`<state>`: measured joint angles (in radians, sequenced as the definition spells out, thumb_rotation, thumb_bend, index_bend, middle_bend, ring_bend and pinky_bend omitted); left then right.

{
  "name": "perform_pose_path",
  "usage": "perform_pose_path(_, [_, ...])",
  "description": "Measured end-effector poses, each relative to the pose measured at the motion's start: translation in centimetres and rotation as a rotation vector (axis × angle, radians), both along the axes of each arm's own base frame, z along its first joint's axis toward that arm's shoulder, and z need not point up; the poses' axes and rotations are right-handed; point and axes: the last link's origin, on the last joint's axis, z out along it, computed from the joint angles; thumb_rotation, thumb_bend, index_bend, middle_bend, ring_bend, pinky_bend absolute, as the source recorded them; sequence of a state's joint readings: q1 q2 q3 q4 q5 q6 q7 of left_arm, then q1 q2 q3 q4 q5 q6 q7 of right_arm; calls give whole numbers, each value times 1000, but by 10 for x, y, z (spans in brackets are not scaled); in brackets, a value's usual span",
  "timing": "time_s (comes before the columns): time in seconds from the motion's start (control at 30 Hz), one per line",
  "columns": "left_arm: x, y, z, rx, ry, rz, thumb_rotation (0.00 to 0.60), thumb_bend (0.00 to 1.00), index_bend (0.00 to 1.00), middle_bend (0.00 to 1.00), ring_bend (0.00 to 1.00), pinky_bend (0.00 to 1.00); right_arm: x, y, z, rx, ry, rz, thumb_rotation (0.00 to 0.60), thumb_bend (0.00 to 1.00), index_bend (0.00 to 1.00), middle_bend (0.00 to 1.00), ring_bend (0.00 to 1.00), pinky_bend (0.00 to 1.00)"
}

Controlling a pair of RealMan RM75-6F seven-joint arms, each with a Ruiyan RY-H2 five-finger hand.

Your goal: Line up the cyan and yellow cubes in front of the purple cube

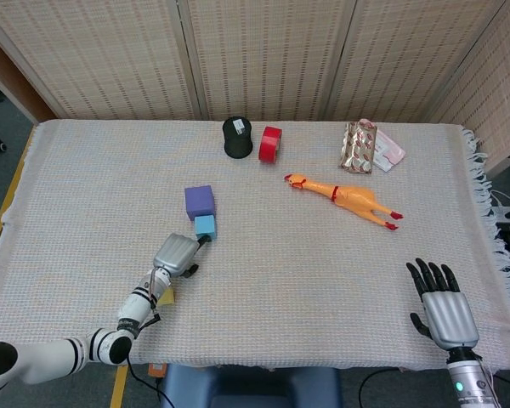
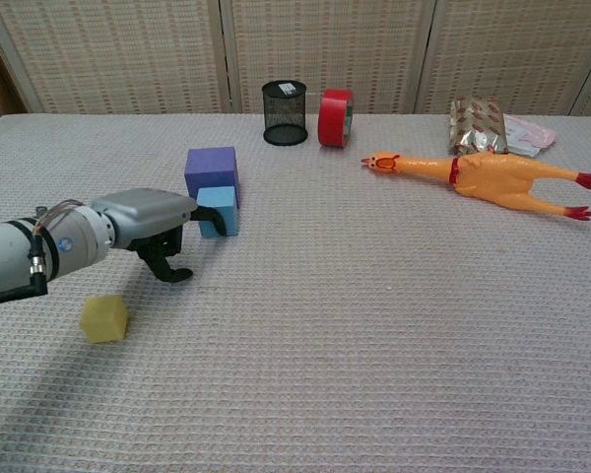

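Your left hand hovers low over the tabletop just in front of the cyan cube, its fingers curled downward and holding nothing; one fingertip seems to touch the cube's front face, though the chest view does not settle it. The cyan cube sits against the front face of the purple cube, toward the left half of the tabletop. The yellow cube lies apart from them, nearer the front edge and to the left, mostly hidden under your forearm in the head view. Your right hand hovers near the front right corner, fingers spread, empty. Along the back edge stand a black mesh cup and a red tape roll; a rubber chicken and a foil packet lie toward the back right.
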<state>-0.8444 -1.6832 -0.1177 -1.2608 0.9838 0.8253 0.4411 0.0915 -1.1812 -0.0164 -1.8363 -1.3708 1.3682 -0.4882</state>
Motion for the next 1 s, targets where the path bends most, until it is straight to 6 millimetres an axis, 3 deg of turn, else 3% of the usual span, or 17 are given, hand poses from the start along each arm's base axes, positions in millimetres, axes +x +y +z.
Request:
perform_pose_path(0.43, [-4, 9, -4, 23, 38, 14, 600, 366, 162, 1000, 1000, 1000, -1, -1, 1, 1, -3, -8, 600, 51, 0, 0, 0, 0])
perform_pose_path(0.57, [-3, 7, -3, 20, 32, 4, 600, 366, 204, 1000, 1000, 1000, -1, 0, 1, 0, -1, -8, 600, 52, 0, 0, 0, 0])
perform_pose_path(0.77, [7, -10, 4, 4, -11, -33, 600, 366, 231, 1000, 1000, 1000, 1, 1, 1, 7, -3, -2, 600, 51, 0, 0, 0, 0])
perform_pose_path(1.0, [10, -48, 36, 30, -137, -36, 600, 349, 244, 1000, 1000, 1000, 3, 6, 1, 19, -12, 17, 600, 51, 0, 0, 0, 0])
